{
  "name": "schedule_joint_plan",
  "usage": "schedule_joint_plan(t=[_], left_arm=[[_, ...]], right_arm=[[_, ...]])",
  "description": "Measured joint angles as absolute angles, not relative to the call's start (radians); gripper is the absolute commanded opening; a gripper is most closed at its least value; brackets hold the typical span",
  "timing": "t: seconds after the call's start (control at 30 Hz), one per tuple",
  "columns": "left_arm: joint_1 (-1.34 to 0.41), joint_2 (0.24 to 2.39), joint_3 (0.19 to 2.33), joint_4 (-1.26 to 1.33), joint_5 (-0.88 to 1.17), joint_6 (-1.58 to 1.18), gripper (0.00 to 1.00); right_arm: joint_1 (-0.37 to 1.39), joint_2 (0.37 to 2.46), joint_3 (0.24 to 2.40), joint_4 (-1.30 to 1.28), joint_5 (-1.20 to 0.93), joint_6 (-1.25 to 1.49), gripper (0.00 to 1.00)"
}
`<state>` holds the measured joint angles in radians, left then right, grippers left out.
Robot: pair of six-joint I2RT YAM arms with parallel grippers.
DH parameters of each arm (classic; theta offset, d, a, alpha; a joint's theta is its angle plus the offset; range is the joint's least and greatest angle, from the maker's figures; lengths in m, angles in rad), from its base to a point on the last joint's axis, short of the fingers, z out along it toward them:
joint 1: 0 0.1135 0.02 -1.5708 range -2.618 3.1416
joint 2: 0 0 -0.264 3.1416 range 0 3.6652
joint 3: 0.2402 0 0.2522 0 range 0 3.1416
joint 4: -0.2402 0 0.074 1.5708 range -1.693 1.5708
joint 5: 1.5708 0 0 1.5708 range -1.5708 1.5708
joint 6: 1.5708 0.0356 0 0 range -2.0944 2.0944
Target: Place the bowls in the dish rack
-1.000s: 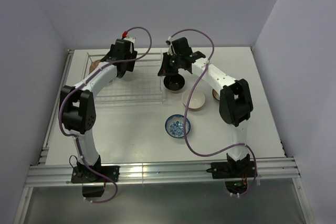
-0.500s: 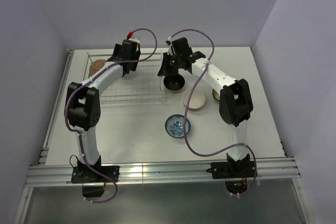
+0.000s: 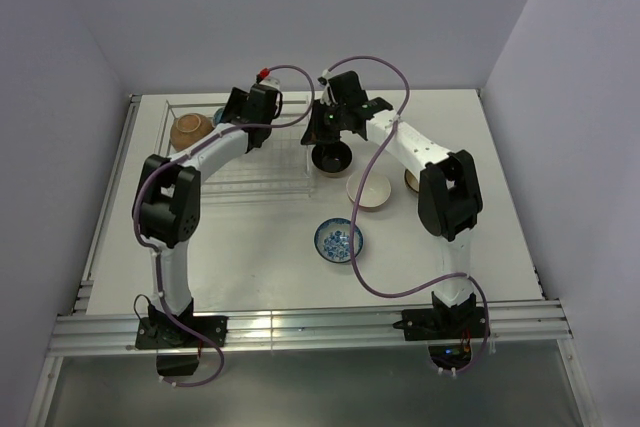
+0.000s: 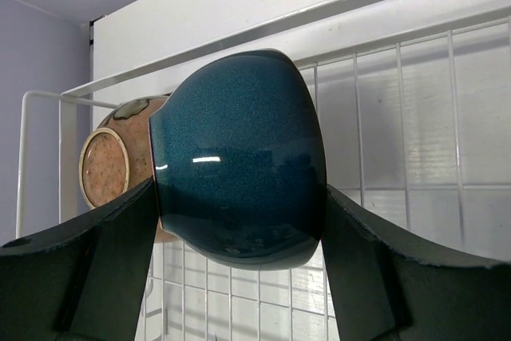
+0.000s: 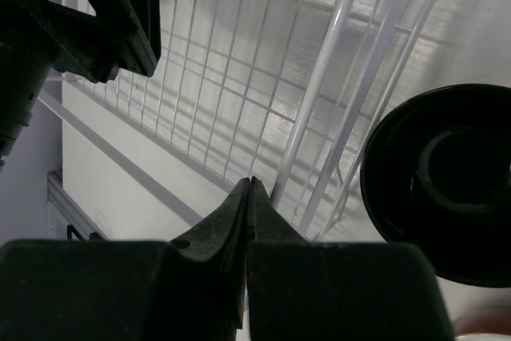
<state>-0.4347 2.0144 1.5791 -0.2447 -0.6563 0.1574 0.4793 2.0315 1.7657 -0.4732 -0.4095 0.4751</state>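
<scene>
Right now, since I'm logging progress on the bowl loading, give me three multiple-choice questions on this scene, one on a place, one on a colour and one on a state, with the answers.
1. Where is the black bowl?
A. in the rack
B. on the table, just right of the rack
C. in the left gripper

2. What colour is the bowl that the left gripper holds?
A. dark blue
B. red
C. white

3. How is the right gripper?
A. wide open
B. shut on nothing
C. shut on the black bowl

Answers:
1 B: it sits outside the rack's right wall.
2 A: the left wrist view shows it glossy dark blue.
3 B: its jaws are closed with nothing between them, and the black bowl lies off to the side.
</scene>
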Motion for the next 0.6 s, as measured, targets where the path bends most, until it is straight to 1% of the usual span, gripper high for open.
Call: schedule_joint_plan(t=[0.07,0.1,0.2,0.37,0.4,0.47,0.5,0.6], left_arm=[[-0.435,2.024,1.587,-0.244,-0.663,0.158,0.41],[-0.435,2.028,1.591,-0.244,-0.667,0.16,0.49],[-0.436,2.042,1.605,-0.245,-0.673,0.164,0.62],[-0.435,2.052,1.62,-0.26,-0.675,0.164,0.73],[-0.436,2.053,1.621,-0.26,-0.675,0.164,0.77],[-0.436,2.053,1.621,-0.263,-0.675,0.164,0.8],[-0.436,2.053,1.621,-0.264,-0.675,0.164,0.84],[-0.437,2.053,1.619,-0.29,-0.649,0.155,0.9]], right_arm=[[0.475,2.032,1.765,-0.472,-0.413,0.479,0.0],[0.473,2.032,1.765,-0.471,-0.415,0.48,0.0],[0.469,2.032,1.765,-0.467,-0.42,0.482,0.0],[0.467,2.032,1.765,-0.465,-0.423,0.482,0.0],[0.467,2.032,1.764,-0.465,-0.424,0.482,0.0],[0.467,2.032,1.761,-0.463,-0.427,0.482,0.0],[0.467,2.032,1.761,-0.463,-0.428,0.482,0.0],[0.467,2.032,1.761,-0.463,-0.429,0.483,0.0]])
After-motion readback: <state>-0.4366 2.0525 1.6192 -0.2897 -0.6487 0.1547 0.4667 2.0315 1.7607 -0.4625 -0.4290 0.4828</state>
